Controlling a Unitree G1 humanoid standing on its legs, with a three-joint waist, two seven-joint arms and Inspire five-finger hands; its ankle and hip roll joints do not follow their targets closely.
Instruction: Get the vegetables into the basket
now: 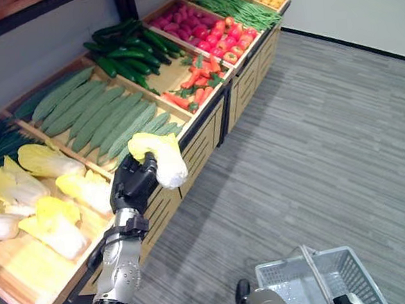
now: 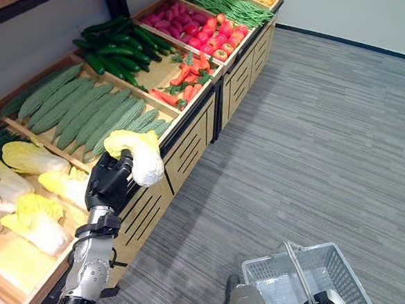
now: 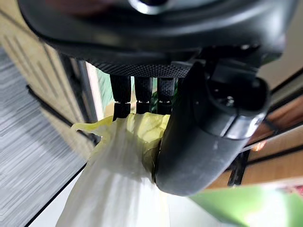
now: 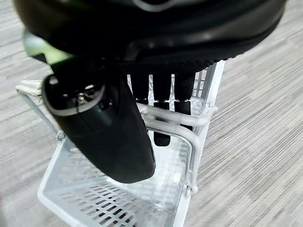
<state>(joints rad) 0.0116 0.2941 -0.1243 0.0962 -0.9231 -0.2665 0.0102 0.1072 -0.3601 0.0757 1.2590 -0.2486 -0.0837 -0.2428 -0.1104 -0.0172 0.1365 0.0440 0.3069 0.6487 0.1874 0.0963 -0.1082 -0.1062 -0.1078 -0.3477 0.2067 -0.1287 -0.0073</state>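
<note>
Left hand (image 1: 134, 184): grips a cabbage (image 1: 162, 157), lifted off the shelf (image 1: 188, 142) to carry it.
Right hand (image 4: 118, 123): curls round the basket (image 1: 316, 283) handle at 5 o'clock, holding it ready.

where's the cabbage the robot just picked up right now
The napa cabbage is in the left hand, held up over the front edge of the wooden produce stand, beside the bin of ridged green gourds and away from the basket.
</note>
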